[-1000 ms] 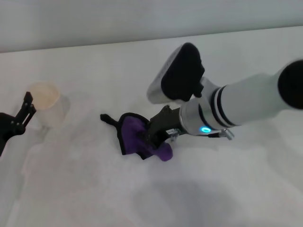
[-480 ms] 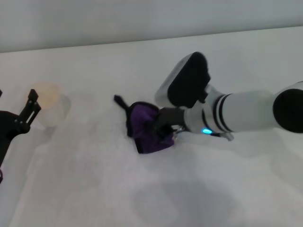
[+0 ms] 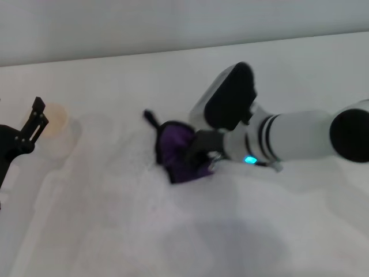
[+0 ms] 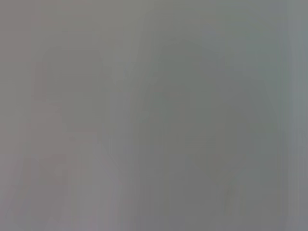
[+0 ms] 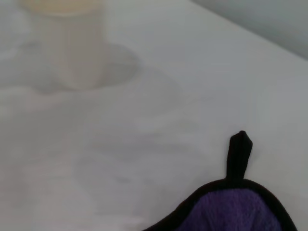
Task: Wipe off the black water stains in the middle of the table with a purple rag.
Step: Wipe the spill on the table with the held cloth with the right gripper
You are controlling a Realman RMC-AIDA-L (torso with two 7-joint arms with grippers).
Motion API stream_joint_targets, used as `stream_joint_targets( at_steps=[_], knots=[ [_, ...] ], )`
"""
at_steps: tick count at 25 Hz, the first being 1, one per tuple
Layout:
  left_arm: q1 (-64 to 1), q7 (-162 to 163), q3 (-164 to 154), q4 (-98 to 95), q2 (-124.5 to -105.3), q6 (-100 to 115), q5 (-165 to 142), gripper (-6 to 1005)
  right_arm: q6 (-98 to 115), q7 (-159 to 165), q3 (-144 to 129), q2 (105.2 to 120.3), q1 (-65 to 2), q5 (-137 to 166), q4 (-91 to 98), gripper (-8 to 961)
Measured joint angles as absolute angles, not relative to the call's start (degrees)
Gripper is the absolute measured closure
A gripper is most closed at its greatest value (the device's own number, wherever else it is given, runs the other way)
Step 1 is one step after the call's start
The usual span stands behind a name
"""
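Observation:
The purple rag (image 3: 177, 150) lies bunched on the white table (image 3: 115, 231) near its middle, with its black tail (image 3: 150, 119) pointing toward the far side. My right gripper (image 3: 199, 151) is shut on the rag and presses it onto the table. The right wrist view shows the rag's black-edged top (image 5: 236, 207) and its tail (image 5: 239, 154). No black stain shows in any view; it may be hidden under the rag. My left gripper (image 3: 34, 121) hovers at the left edge, open, next to the cup. The left wrist view shows only plain grey.
A translucent whitish cup (image 3: 56, 130) stands at the left, close to my left gripper; it also shows in the right wrist view (image 5: 72, 43). Faint grey speckles (image 3: 130, 173) lie on the table beside the rag. The table's far edge meets a grey wall.
My right gripper has dragged the rag to the right and toward the far side, bunching it up. My left gripper has shifted slightly away along the left edge.

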State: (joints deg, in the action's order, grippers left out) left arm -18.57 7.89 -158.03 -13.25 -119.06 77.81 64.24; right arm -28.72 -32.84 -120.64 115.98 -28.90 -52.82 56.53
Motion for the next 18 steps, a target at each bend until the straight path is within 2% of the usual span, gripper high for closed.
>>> stream_joint_targets(
  at_steps=[8, 18],
  knots=[
    [-20.0, 7.7, -158.2, -12.5, -119.02, 78.5, 64.2, 119, -29.0, -32.8, -128.9, 116.13, -29.1, -59.0, 59.8, 846],
    [-20.0, 7.9, -158.1, -13.1, -119.07, 78.8, 64.2, 119, -24.8, -33.9, -124.8, 115.8, -27.6, -58.7, 57.4, 848]
  ],
)
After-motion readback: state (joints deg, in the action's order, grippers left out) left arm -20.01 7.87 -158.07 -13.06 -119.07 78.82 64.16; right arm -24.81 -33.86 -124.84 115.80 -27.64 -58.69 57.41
